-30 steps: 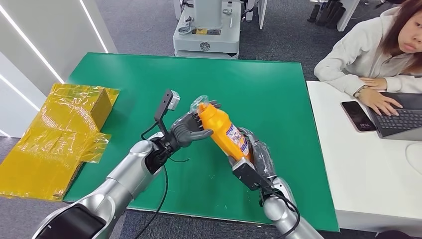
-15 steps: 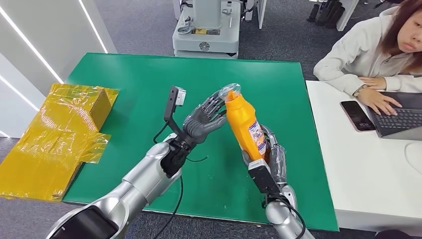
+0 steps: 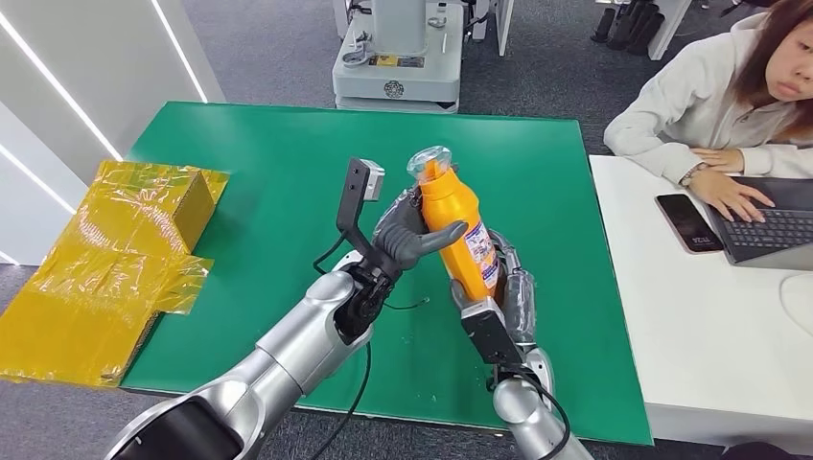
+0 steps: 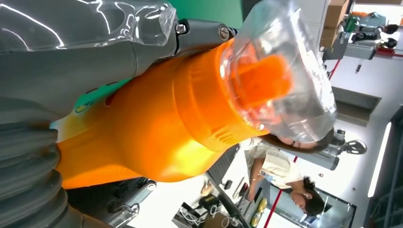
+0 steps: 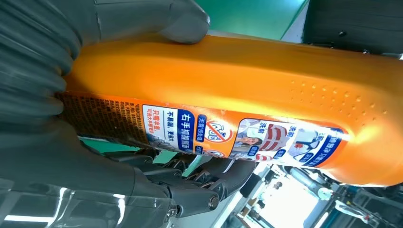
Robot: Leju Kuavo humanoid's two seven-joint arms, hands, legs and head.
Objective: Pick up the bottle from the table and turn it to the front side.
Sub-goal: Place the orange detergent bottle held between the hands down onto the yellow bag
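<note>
Standing near-upright at frame centre, cap uppermost, the orange bottle (image 3: pixel 458 225) is clasped low by the right hand (image 3: pixel 503 292) and high by the left hand (image 3: pixel 410 240).

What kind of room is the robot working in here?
Probably an office or robotics lab: a person typing on a laptop at a white desk, grey carpet, and a green-topped work table.

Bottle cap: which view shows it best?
Left wrist view: the clear cap over the orange nozzle is close and large. Head view shows it small atop the bottle. Right wrist view shows the bottle's body and label instead.
</note>
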